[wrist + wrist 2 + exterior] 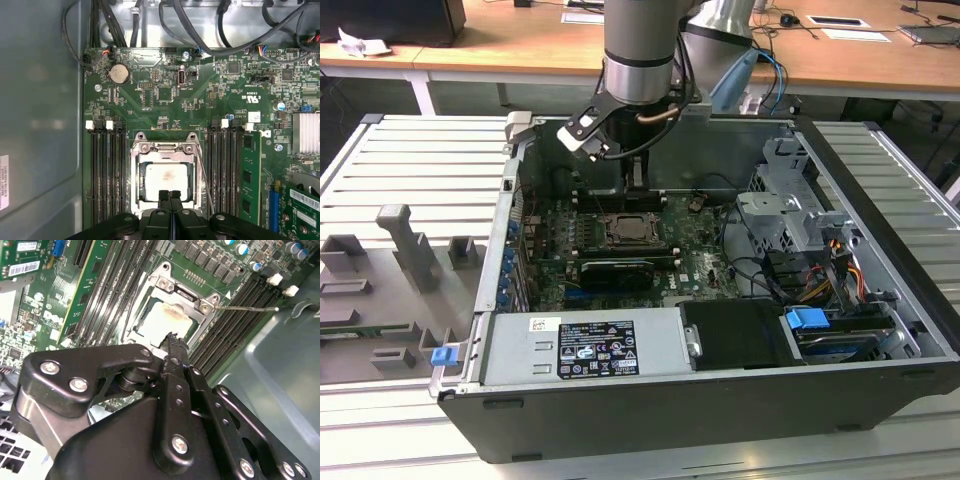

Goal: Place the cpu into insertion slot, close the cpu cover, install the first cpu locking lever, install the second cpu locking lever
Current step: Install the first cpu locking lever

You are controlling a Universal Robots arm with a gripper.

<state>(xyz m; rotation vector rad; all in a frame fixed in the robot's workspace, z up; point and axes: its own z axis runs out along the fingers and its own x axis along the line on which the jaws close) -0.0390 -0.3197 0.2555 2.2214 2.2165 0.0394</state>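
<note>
The cpu [166, 177], a pale silver square with a brownish smear, lies in the insertion slot [141, 176] on the green board. The silver cpu cover [165, 148] lies flat around it. A thin wire locking lever [250, 308] juts out sideways from the socket's corner, and in the first wrist view the lever [205, 175] runs along one side of the cover. My black gripper [170, 195] hovers at the edge of the socket with its fingers pressed together and nothing between them. In the exterior view, the gripper [635, 185] hangs just behind the socket [625, 230] inside the open computer case.
Black memory slots [107, 175] flank the socket on both sides. A black card [612, 270] and the power supply [585, 348] lie nearer the case front. A drive cage [790, 205] with cables fills the exterior view's right. The grey case wall [40, 125] stands close by.
</note>
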